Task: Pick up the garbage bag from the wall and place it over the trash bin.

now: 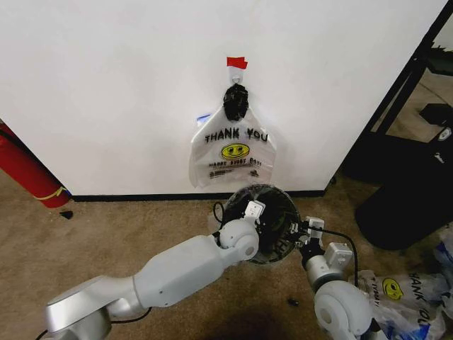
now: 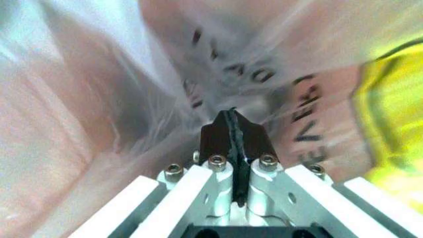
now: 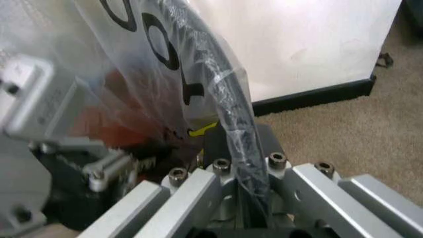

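The trash bin [image 1: 279,193], round black wire mesh, stands on the carpet below the white wall [image 1: 106,85]. The garbage bag [image 2: 99,99], a thin translucent film with black lettering and a yellow smiley, lies in and over the bin. My left gripper [image 1: 253,211] reaches down into the bin, and in the left wrist view it [image 2: 231,116] is shut on a fold of bag film. At the bin's right side my right gripper [image 1: 303,230] [image 3: 241,139] is shut on the bag [image 3: 132,59] where it wraps the black rim [image 3: 218,74].
A "THANK YOU" smiley bag [image 1: 232,152] with a black knotted top hangs on the wall under a red tape mark [image 1: 236,62]. There is a red cylinder [image 1: 25,170] at left and a black stand [image 1: 403,142] at right. More bags [image 1: 403,294] lie on the floor at lower right.
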### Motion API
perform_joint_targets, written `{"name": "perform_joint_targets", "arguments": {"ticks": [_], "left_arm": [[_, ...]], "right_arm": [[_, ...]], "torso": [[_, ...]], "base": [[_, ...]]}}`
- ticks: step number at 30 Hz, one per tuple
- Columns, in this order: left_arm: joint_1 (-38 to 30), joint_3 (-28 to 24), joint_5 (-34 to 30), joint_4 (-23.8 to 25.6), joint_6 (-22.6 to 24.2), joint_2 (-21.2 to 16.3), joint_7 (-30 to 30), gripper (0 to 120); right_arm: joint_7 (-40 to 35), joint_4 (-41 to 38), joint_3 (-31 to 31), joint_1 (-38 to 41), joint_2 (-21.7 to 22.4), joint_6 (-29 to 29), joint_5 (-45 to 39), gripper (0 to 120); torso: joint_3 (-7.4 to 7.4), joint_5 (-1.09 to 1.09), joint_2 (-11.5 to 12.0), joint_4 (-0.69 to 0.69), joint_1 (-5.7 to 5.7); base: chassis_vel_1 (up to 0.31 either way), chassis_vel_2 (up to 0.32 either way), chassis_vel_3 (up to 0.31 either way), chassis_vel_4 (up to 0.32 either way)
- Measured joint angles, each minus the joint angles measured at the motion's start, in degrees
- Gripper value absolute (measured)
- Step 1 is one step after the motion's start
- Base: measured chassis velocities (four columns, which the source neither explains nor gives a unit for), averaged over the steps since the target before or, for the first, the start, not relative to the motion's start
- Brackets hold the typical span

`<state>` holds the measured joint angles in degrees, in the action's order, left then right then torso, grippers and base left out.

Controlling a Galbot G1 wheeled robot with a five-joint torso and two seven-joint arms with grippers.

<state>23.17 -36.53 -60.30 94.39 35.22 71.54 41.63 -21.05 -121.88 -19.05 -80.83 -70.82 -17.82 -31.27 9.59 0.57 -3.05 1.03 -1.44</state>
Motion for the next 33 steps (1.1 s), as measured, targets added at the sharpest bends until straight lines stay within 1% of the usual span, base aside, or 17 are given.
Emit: {"name": "perform_joint_targets", "arguments": {"ticks": [2, 4, 6, 9, 11, 12, 17, 22, 25, 26, 28, 31, 32, 33], "left_arm": [[-0.39, -0.15, 0.48, 0.02, -0.06, 0.03, 0.0, 0], [-0.77, -0.27, 1.53, -0.95, -0.27, 0.57, 0.16, 0], [-0.85, -0.92, 3.83, -3.82, -1.33, 2.3, 0.29, 0], [-0.7, -1.72, 6.36, -5.69, -1.42, 3.09, 0.28, 0], [-0.69, -1.9, 6.85, -6.06, -1.41, 3.2, 0.28, 0], [-0.68, -2.21, 7.81, -7.42, -1.41, 3.78, 0.49, 0], [-0.92, -2.34, 8.27, -10.28, -1.86, 5.1, 0.78, 0], [-1.14, -1.93, 7.8, -12.26, -1.88, 5.59, 0.75, 0], [-1.1, -2.01, 7.47, -11.93, -1.88, 5.05, 0.53, 0], [-0.91, -2.05, 7.37, -11.02, -1.93, 4.59, 0.39, 0], [-0.37, -2.13, 7.26, -8.25, -2.43, 3.33, -0.36, 0], [0.59, -2.23, 7.16, -2.29, -3.56, 0.73, -2.71, 0], [0.59, -2.23, 7.16, -2.29, -3.56, 0.73, -2.71, 0], [1.02, -2.24, 7.16, 0.06, -4.12, -0.59, -3.92, 0]], "right_arm": [[0.01, -0.03, 0.1, -0.05, -0.11, 0.01, 0.0, 0], [0.06, -0.31, 0.3, -0.14, -0.33, 0.0, 0.01, 0], [0.24, -1.17, 0.39, -0.55, -0.39, -0.03, 0.03, 0], [0.42, -1.77, 0.38, -0.96, -0.33, -0.03, -0.08, 0], [0.47, -1.93, 0.38, -1.06, -0.33, -0.04, -0.1, 0], [0.7, -2.34, 0.43, -1.33, -0.32, -0.12, -0.11, 0], [1.09, -2.83, 0.75, -1.82, -0.4, -0.22, -0.05, 0], [1.15, -2.94, 0.93, -1.92, -0.59, -0.28, -0.01, 0], [1.13, -2.91, 0.94, -1.85, -0.61, -0.29, -0.06, 0], [1.08, -2.77, 0.92, -1.75, -0.62, -0.29, -0.18, 0], [0.46, -2.24, 0.67, -1.32, -0.64, -0.4, -1.18, 0], [-0.77, -1.62, 0.09, -0.62, -0.8, -1.08, -3.6, 0], [-0.77, -1.62, 0.09, -0.62, -0.8, -1.08, -3.6, 0], [-1.13, -1.3, -0.15, -0.38, -0.87, -1.26, -4.28, 0]], "torso": [[0.0, 0.0, 0.0, 0.01, 0.0], [0.0, 0.0, 0.0, 0.01, 0.0], [0.0, 0.0, 0.0, 0.01, 0.0], [0.0, 0.0, 0.0, 0.02, 0.0], [0.0, 0.0, 0.0, 0.01, 0.0], [0.0, 0.0, 0.0, 0.0, 0.0], [0.0, 0.0, 0.0, 0.01, 0.0], [0.0, 0.0, 0.0, 0.01, 0.0], [0.0, 0.0, 0.0, 0.01, 0.0], [0.0, 0.0, 0.0, 0.0, 0.0], [0.0, 0.0, 0.0, 0.0, 0.0], [0.0, 0.01, 0.0, 0.02, 0.0], [0.0, 0.01, 0.0, 0.02, 0.0], [0.0, 0.0, 0.0, 0.01, 0.0]], "base": [[0.0, 0.0, 0.0, 0.0], [0.0, 0.0, 0.0, 0.0], [0.0, 0.0, 0.0, 0.0], [0.0, 0.0, 0.0, 0.0], [0.0, 0.0, 0.0, 0.0], [0.0, 0.0, 0.0, 0.0], [0.0, 0.0, 0.0, 0.0], [0.0, 0.0, 0.0, 0.0], [0.0, 0.0, 0.0, 0.0], [0.0, 0.0, 0.0, 0.0], [0.0, 0.0, 0.0, 0.0], [0.0, 0.0, 0.0, 0.0], [0.0, 0.0, 0.0, 0.0], [0.0, 0.0, 0.0, 0.0]]}}
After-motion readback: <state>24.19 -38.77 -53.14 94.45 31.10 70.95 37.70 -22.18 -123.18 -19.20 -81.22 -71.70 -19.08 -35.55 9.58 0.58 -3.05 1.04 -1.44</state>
